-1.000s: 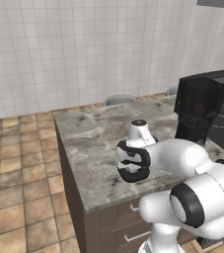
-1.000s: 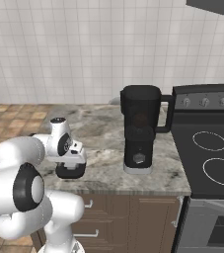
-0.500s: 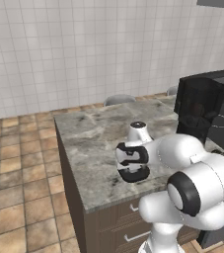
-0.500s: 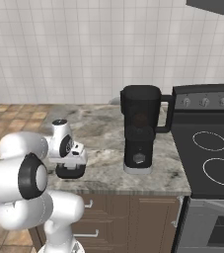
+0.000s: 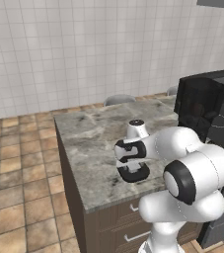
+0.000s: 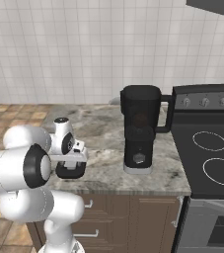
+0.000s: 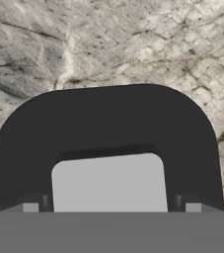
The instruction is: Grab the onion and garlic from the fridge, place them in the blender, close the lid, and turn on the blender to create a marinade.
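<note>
Small flat black rounded-square lid (image 7: pixel 108 126) with a light grey square knob (image 7: pixel 108 183) at its centre is lying flat on the mottled grey stone countertop (image 7: pixel 108 44), near the front edge, well apart from the tall black blender with its dark see-through jar (image 6: pixel 140 128), which is standing further along the same counter beside the black stove (image 6: pixel 207 148). Judging by its look, the lid is light, rigid and smooth, likely a little slippery on its flat face, not fragile; the raised knob is looking like the sensible place to pinch, since the broad rim is offering little for two fingers to bite on. In the hand view the knob is framed by the black rim of the lid, with dark rim on each side of it. The two-finger gripper (image 5: pixel 133 170) is pointing straight down over the lid with its jaws spread wide, nothing held; whether the tips are touching the lid is not clear. The white arm is folding low and forward from the base, elbow bulging toward the cameras, wrist bending down just above the counter. Lid is not yet on the jar.
</note>
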You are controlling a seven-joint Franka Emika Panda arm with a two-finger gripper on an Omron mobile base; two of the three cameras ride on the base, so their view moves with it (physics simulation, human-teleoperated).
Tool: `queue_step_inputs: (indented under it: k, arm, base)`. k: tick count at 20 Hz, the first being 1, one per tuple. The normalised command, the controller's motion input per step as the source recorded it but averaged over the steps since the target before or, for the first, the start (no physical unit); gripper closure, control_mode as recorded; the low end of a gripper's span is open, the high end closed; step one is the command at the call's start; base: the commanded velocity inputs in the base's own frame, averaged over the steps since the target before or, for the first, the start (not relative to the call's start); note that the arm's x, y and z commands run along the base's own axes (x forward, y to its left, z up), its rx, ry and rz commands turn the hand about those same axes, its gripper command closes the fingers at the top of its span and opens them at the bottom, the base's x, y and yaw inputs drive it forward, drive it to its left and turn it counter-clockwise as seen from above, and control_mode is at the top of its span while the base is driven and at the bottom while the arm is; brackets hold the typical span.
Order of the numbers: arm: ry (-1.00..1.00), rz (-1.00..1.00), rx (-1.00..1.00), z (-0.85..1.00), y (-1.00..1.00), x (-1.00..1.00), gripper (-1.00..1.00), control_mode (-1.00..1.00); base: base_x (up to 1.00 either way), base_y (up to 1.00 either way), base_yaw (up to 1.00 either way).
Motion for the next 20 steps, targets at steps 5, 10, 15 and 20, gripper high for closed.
queue_step_inputs:
  k: [5,10,15,20]
  arm:
    - [0.0,0.01,0.0,-0.46,0.08,0.0,-1.0,-1.0]
    - [0.0,0.01,-0.01,-0.55,0.17,0.0,-1.0,-1.0]
    - [0.0,0.0,0.0,-0.56,0.16,-0.01,1.0,-1.0]
    - [0.0,0.0,0.01,-0.12,0.02,-0.15,1.0,-1.0]
  base:
    - [0.0,0.0,0.0]
    - [0.0,0.0,0.0]
    - [0.0,0.0,0.0]
    - [0.0,0.0,0.0]
